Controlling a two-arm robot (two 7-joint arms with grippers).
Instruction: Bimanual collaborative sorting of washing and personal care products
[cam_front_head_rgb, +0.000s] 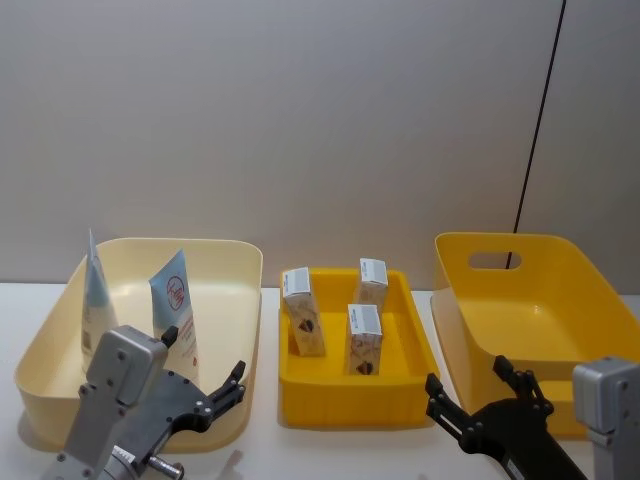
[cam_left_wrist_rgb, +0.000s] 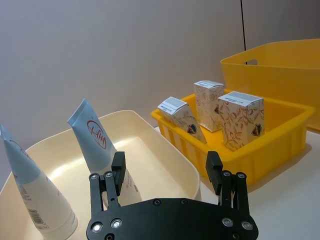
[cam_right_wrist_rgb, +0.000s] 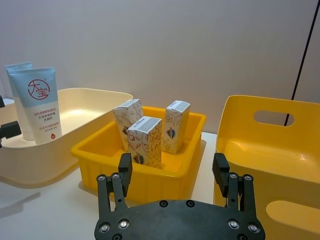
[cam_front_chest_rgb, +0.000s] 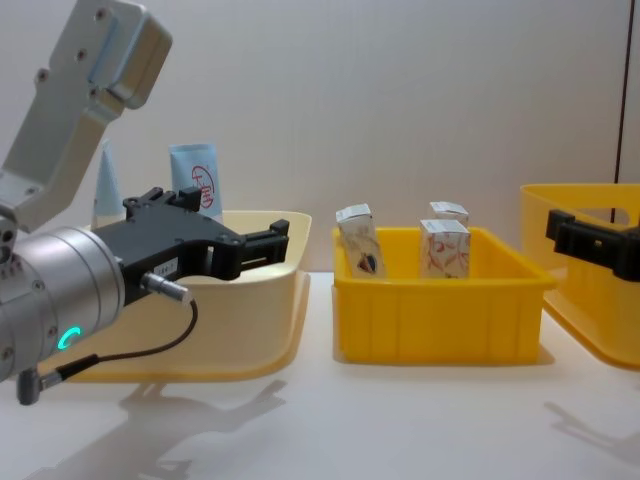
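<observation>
Place: a robot test lab, not a home or a shop.
Wall: a plain grey panel (cam_front_head_rgb: 300, 120) crossed by one dark line (cam_front_head_rgb: 540, 110), with nothing hung on it.
Surface: a bare white surface (cam_front_chest_rgb: 400, 420), laid out like a test bench.
Bins: a cream bin (cam_front_head_rgb: 235, 300), a small yellow tray (cam_front_head_rgb: 340, 405) and a large yellow bin (cam_front_head_rgb: 560, 300) stand in a neat row.
Goods: tubes (cam_front_head_rgb: 175, 300) and small cartons (cam_front_head_rgb: 365, 340) stand upright as sample items.
Machine: a metal left arm (cam_front_chest_rgb: 60, 280) and right arm (cam_front_head_rgb: 605, 395) reach in over the surface.

My left gripper (cam_left_wrist_rgb: 166, 162) & right gripper (cam_right_wrist_rgb: 172, 165): matte black, 2 stubby fingers (cam_left_wrist_rgb: 118, 167) each, silver screws (cam_left_wrist_rgb: 116, 223) in base plate (cam_left_wrist_rgb: 170, 220). Grey boxy wrist (cam_front_chest_rgb: 90, 60); silver round forearm (cam_front_chest_rgb: 60, 290) w/ black cable (cam_front_chest_rgb: 150, 346), cyan light (cam_front_chest_rgb: 67, 340).
</observation>
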